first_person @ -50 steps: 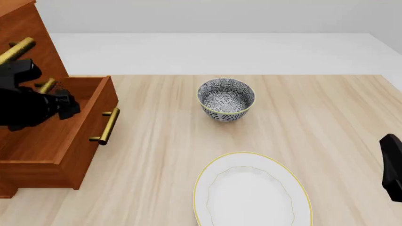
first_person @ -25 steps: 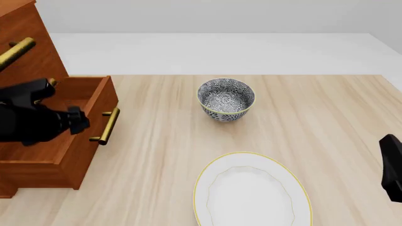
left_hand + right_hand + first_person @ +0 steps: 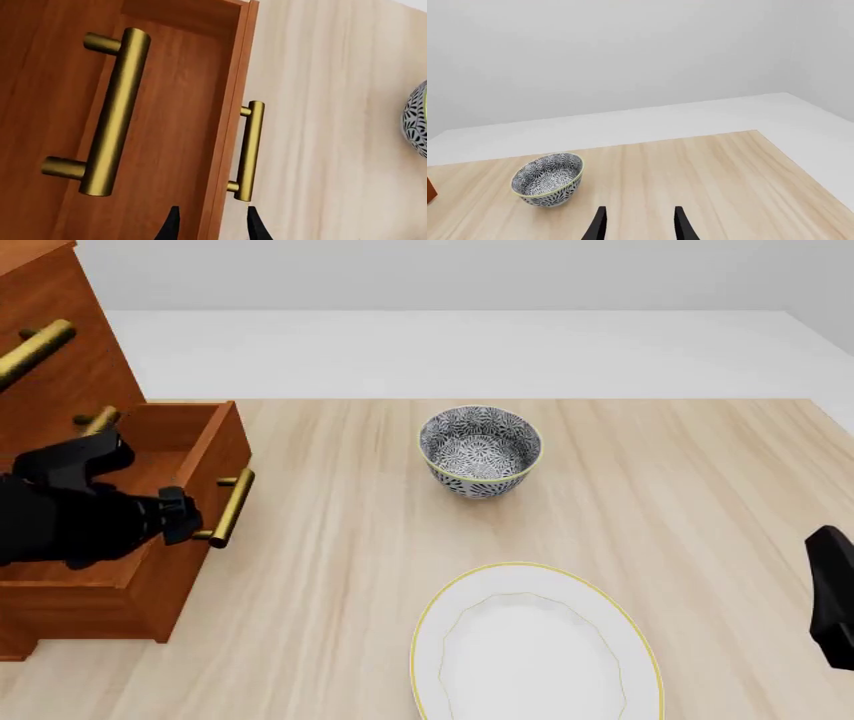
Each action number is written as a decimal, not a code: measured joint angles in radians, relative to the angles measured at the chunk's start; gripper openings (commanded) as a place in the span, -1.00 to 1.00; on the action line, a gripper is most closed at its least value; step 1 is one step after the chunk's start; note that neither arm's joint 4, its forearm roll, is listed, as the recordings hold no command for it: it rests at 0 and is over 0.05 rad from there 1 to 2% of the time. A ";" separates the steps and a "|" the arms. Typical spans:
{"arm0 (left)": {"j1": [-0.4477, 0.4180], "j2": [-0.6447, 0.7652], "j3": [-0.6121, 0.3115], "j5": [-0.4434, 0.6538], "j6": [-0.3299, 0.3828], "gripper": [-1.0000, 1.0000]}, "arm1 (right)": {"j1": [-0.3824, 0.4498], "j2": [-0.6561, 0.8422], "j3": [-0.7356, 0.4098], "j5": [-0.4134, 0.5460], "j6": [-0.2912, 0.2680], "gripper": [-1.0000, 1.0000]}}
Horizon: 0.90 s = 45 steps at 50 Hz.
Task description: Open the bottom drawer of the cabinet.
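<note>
The reddish-brown wooden bottom drawer point(image 3: 174, 490) stands pulled out; I've swung my left gripper point(image 3: 211, 227) (jaws narrowly apart, empty) to its brass bar handle point(image 3: 248, 151), so opening looks unfinished

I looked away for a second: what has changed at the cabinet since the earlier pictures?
The left gripper moved out from over the open bottom drawer toward its brass handle, now beside it, open, holding nothing. The drawer, bowl, plate and right arm stayed put.

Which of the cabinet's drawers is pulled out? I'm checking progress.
The bottom drawer: it juts from the cabinet with its inside exposed, and the left pincer is by its brass handle. The drawer above sits flush.
</note>
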 measured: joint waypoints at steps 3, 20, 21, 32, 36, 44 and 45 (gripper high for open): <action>-0.003 0.006 0.006 -0.008 -0.004 1.00 | 0.000 0.000 -0.001 0.001 0.000 1.00; -0.024 0.047 0.027 -0.047 -0.027 1.00 | -0.001 0.000 -0.003 0.004 -0.001 1.00; -0.028 0.048 0.029 -0.050 -0.030 1.00 | -0.001 0.000 -0.003 0.004 -0.001 1.00; -0.090 0.052 0.053 -0.083 -0.086 1.00 | -0.001 0.000 -0.006 0.007 -0.002 1.00; -0.118 0.055 0.062 -0.099 -0.106 1.00 | -0.001 0.000 -0.007 0.008 -0.002 1.00; -0.176 0.065 0.075 -0.129 -0.149 1.00 | -0.002 0.000 -0.009 0.009 -0.001 1.00; -0.183 0.065 0.075 -0.131 -0.155 1.00 | -0.002 0.000 -0.009 0.009 -0.001 1.00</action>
